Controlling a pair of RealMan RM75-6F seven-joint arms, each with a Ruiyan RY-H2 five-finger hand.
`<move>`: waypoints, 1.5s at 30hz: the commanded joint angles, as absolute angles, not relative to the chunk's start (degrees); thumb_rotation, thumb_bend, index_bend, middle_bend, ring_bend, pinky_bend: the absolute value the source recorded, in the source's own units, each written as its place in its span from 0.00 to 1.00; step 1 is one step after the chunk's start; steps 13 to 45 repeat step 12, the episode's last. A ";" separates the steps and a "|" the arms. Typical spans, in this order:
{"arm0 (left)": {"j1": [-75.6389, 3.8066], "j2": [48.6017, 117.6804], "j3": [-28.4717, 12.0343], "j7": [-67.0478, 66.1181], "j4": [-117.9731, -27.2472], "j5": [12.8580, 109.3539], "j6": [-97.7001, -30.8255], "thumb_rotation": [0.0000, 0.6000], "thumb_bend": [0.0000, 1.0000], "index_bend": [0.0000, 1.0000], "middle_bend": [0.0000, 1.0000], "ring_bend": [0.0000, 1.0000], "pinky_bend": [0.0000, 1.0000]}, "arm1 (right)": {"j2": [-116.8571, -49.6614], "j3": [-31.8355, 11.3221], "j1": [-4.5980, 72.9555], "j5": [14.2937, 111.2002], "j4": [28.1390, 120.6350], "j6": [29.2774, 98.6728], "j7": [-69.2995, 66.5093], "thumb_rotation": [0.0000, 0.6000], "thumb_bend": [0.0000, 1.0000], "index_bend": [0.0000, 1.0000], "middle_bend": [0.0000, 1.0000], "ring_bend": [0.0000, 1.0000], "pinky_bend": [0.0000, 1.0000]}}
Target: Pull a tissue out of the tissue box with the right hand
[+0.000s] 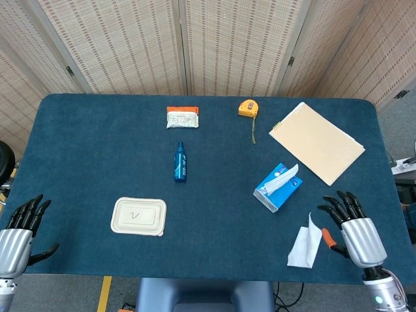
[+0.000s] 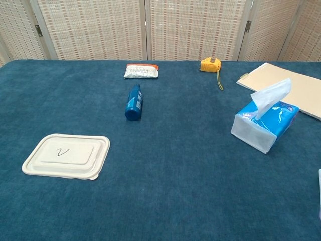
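Head view | our right hand (image 1: 359,238), fingers spread, holds nothing | tissue (image 1: 305,242) lies free on surface (image 1: 91,149), apart from box (image 1: 278,187) | pull looks done

The head view looks steeply down from high above the whole table (image 1: 84,130); the chest view sits low and near, facing across it. Both share the tissue box (image 1: 278,187).

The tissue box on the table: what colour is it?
The tissue box is blue with a white tissue poking out; clearest in the chest view.
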State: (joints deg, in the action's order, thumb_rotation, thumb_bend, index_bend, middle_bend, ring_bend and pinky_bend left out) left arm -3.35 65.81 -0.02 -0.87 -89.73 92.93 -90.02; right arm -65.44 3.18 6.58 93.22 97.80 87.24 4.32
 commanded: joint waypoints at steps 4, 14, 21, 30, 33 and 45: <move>-3.40 65.96 0.13 -1.30 -89.73 93.19 -89.96 1.00 0.23 0.00 0.00 0.00 0.15 | -64.46 2.20 6.00 91.55 99.39 86.80 6.44 1.00 0.29 0.00 0.00 0.00 0.00; -3.36 65.82 0.06 -0.92 -89.82 93.18 -90.19 1.00 0.23 0.00 0.00 0.00 0.15 | -64.18 1.78 5.64 92.03 99.36 86.73 5.62 1.00 0.29 0.00 0.00 0.00 0.00; -3.36 65.82 0.06 -0.92 -89.82 93.18 -90.19 1.00 0.23 0.00 0.00 0.00 0.15 | -64.18 1.78 5.64 92.03 99.36 86.73 5.62 1.00 0.29 0.00 0.00 0.00 0.00; -3.36 65.82 0.06 -0.92 -89.82 93.18 -90.19 1.00 0.23 0.00 0.00 0.00 0.15 | -64.18 1.78 5.64 92.03 99.36 86.73 5.62 1.00 0.29 0.00 0.00 0.00 0.00; -3.36 65.82 0.06 -0.92 -89.82 93.18 -90.19 1.00 0.23 0.00 0.00 0.00 0.15 | -64.18 1.78 5.64 92.03 99.36 86.73 5.62 1.00 0.29 0.00 0.00 0.00 0.00; -3.36 65.82 0.06 -0.92 -89.82 93.18 -90.19 1.00 0.23 0.00 0.00 0.00 0.15 | -64.18 1.78 5.64 92.03 99.36 86.73 5.62 1.00 0.29 0.00 0.00 0.00 0.00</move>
